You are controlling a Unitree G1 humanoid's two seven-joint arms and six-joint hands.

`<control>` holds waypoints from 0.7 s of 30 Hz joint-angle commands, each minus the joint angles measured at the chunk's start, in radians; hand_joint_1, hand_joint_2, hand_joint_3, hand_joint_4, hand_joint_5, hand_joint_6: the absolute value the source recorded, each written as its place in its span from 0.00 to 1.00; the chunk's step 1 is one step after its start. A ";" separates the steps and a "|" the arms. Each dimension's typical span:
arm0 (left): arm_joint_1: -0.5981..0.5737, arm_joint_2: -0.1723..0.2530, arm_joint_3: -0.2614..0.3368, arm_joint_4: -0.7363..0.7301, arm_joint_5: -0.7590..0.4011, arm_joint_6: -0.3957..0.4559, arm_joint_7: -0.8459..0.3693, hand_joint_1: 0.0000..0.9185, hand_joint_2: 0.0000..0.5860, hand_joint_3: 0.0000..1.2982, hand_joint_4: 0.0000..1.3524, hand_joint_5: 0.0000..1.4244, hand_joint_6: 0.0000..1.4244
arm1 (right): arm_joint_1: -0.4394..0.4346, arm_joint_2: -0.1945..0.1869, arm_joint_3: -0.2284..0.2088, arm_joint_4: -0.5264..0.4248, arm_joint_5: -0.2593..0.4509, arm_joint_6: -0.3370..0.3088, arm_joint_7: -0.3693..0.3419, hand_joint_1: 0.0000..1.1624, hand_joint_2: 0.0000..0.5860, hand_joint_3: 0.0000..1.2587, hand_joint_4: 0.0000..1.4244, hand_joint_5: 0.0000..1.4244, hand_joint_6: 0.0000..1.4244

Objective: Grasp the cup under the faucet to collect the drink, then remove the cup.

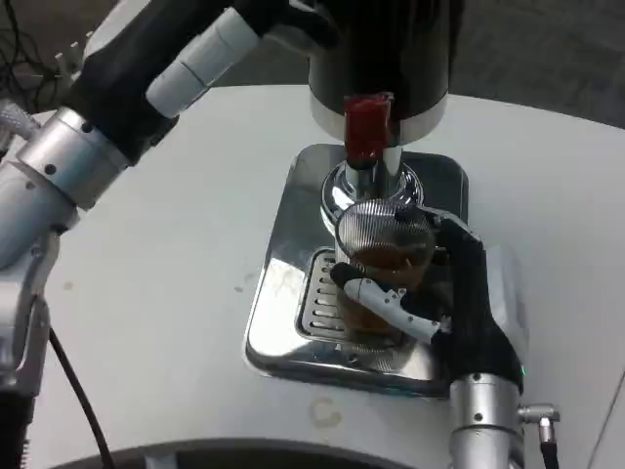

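Head view, white table [176, 293]. Silver drip tray [283, 293] sits mid-table under a dark drink dispenser [391, 49] with a silver band at its base. Red tap handle [368, 127] sticks out front of the dispenser, chrome faucet [366, 186] right below it.

Clear ribbed cup [383, 264] is held upright above the tray's slotted grate [320, 298], directly under the faucet. Brown drink [386, 259] inside, cup partly full. Cannot tell if liquid is flowing from the faucet.

Right hand [459, 303] comes in from the bottom right, silver forearm [483, 420] below it. It grips the cup: 1 white-and-black finger [391, 303] wraps across the cup's front, black fingers reach round the right and back side. Fingers closed on the cup wall, cup base is off the grate.

Left arm [68, 166] runs from the left edge up toward the top of the dispenser, silver forearm then black and white parts. Left hand [273, 20] is up at the top edge beside the dispenser's upper left, mostly cut off by the frame; cannot tell how its fingers lie or whether it holds or presses anything.

Black cable [73, 381] hangs along the left arm at bottom left. Faint ring stain [325, 413] on the table in front of the tray. Dark floor [547, 49] past the table's far edge.
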 commanded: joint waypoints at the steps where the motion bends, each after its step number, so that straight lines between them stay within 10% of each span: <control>1: 0.054 0.028 0.028 -0.048 -0.016 0.024 0.021 0.00 0.11 0.28 0.28 0.32 0.33 | 0.062 -0.017 -0.006 -0.068 -0.005 0.017 0.036 0.73 0.30 0.64 0.63 0.69 0.38; 21: 0.312 0.081 0.096 -0.215 -0.024 0.086 0.074 0.00 0.11 0.28 0.28 0.32 0.34 | 0.205 -0.070 -0.058 -0.283 -0.006 0.037 0.142 0.74 0.28 0.69 0.66 0.72 0.40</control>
